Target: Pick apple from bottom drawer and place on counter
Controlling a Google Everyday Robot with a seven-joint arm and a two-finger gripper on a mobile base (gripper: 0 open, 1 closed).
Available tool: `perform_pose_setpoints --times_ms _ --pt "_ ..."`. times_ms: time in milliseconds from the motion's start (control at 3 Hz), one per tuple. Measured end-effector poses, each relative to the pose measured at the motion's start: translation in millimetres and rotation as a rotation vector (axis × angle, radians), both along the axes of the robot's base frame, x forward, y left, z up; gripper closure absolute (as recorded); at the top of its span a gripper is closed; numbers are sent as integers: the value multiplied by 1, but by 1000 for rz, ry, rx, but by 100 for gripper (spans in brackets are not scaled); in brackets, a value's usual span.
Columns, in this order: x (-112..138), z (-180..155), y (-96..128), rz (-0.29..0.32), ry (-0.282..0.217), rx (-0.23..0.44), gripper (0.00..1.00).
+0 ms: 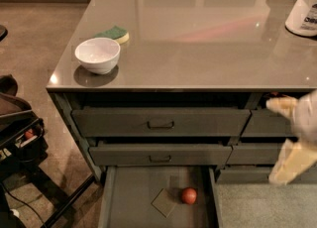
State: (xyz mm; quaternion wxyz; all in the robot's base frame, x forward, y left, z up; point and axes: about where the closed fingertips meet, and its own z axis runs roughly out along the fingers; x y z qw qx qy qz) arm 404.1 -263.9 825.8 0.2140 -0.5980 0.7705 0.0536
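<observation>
Table [198, 38]: one.
On table: one white bowl [97, 54], one green-yellow sponge [115, 33], one white tub [303, 11] at table's far right edge.
Under table front, left column: two closed drawer fronts [198, 122] [198, 154], one open bottom drawer [131, 199].
Inside it: one apple [188, 195], one tan patch [165, 202].
Pincer [294, 135]: one, below table's right front.
Left of table: one dark bag [15, 108].
</observation>
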Motion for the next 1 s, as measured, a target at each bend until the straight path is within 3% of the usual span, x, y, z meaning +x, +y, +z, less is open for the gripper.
perform_pose_setpoints --times_ms 333,667,1000 --pt "-14 -100 3 -38 24 188 0" --pt "2 -120 -6 -76 -17 206 0" --pt "2 -118 -5 -76 -18 204 0"
